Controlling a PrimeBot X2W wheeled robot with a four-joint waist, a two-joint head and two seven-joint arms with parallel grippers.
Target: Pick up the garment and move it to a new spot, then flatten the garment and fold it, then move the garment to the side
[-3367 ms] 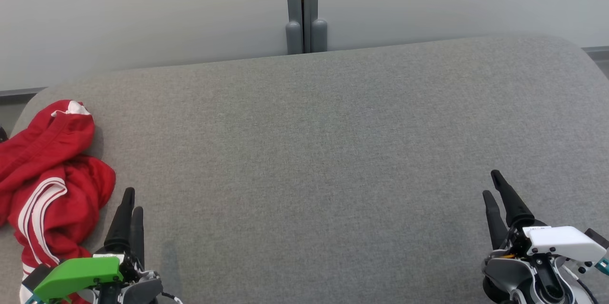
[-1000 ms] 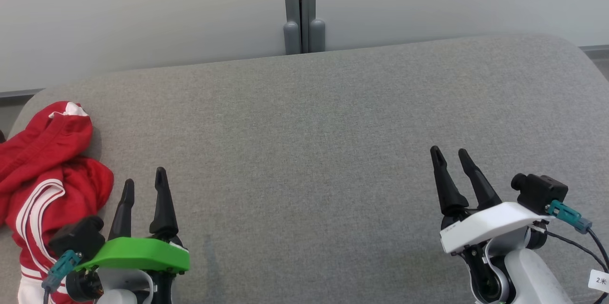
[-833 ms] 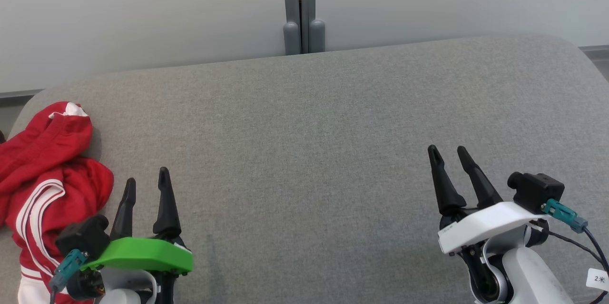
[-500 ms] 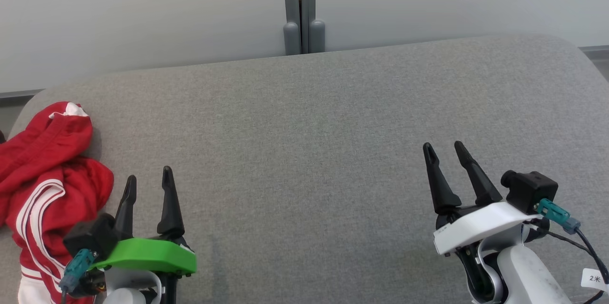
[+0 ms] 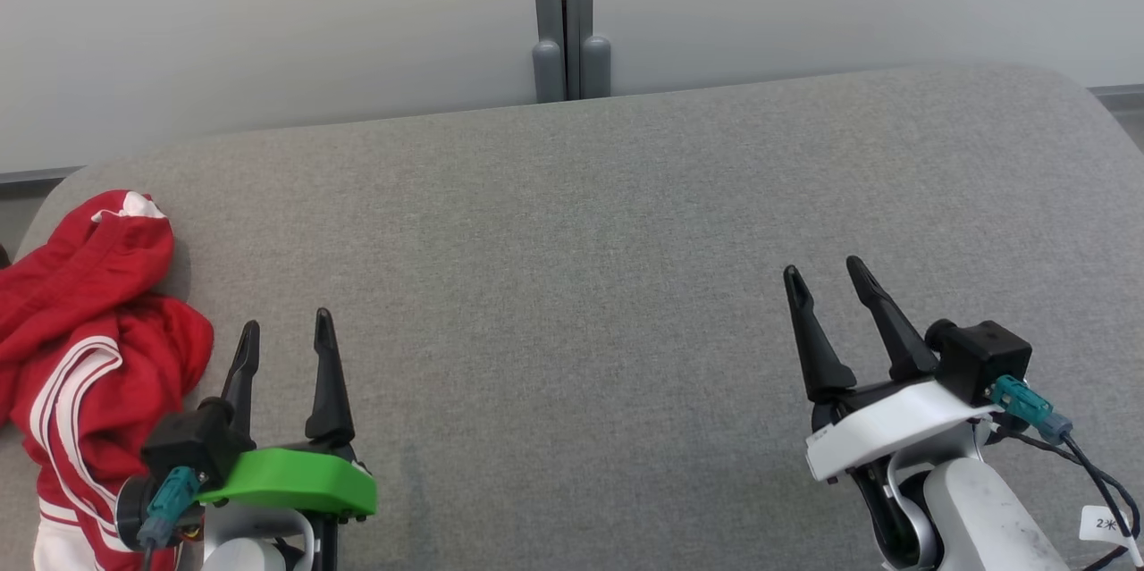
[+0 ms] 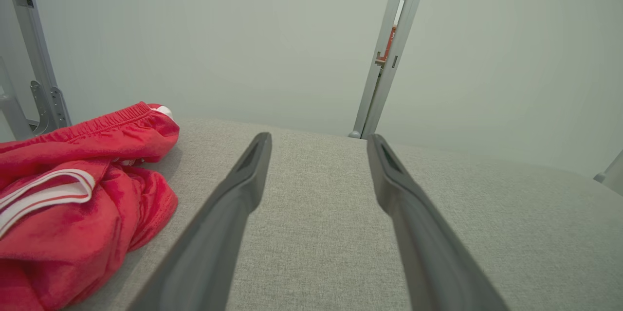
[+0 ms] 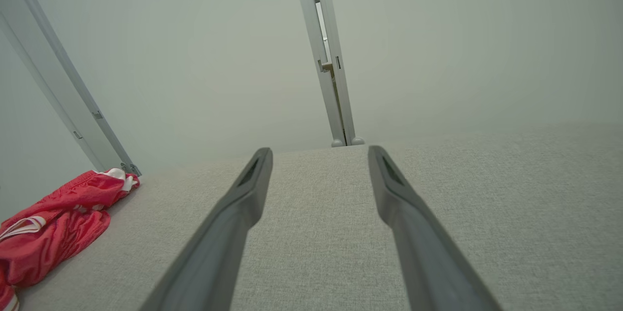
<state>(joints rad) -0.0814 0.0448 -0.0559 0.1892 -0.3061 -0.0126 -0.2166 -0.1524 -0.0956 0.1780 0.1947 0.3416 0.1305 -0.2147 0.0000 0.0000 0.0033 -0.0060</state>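
Crumpled red garment [image 5: 89,348], white stripes; rounded, coarse-woven grey cushion [image 5: 581,285]

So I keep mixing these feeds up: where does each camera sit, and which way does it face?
Head view: on the robot's head, facing forward and down at the grey cushion; left hand lower left, right hand lower right, both open.
Left wrist view: on the left wrist, looking along its fingers across the cushion toward the wall; red garment close on the left.
Right wrist view: on the right wrist, along its own fingers; garment farther left.
Shared: both wrist views show the garment and grey post.
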